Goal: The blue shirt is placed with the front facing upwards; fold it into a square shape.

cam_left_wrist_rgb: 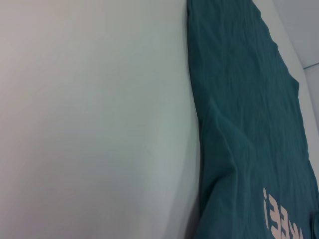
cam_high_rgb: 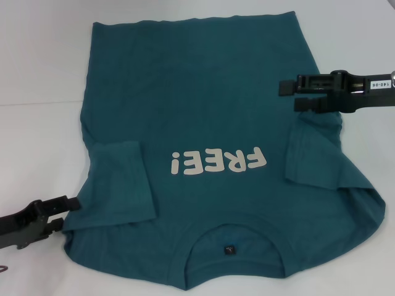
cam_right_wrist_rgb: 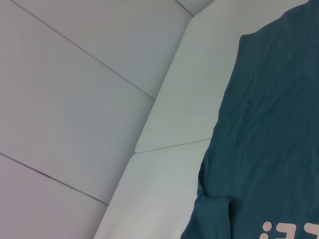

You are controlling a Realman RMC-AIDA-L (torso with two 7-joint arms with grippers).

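Teal shirt point(cam_high_rgb: 216, 117) has both sleeves folded in; each spread gripper, left gripper point(cam_high_rgb: 69, 203) and right gripper point(cam_high_rgb: 287, 95), should pinch a side edge evenly.

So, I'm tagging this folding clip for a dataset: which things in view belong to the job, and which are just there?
Part of the job:
- dark teal-blue cotton T-shirt, cream "FREE!" print up, both sleeves already folded inward
- left gripper, at the shirt's near left edge
- right gripper, over the shirt's right side

Just there:
- white table under the shirt
- nothing else lying about
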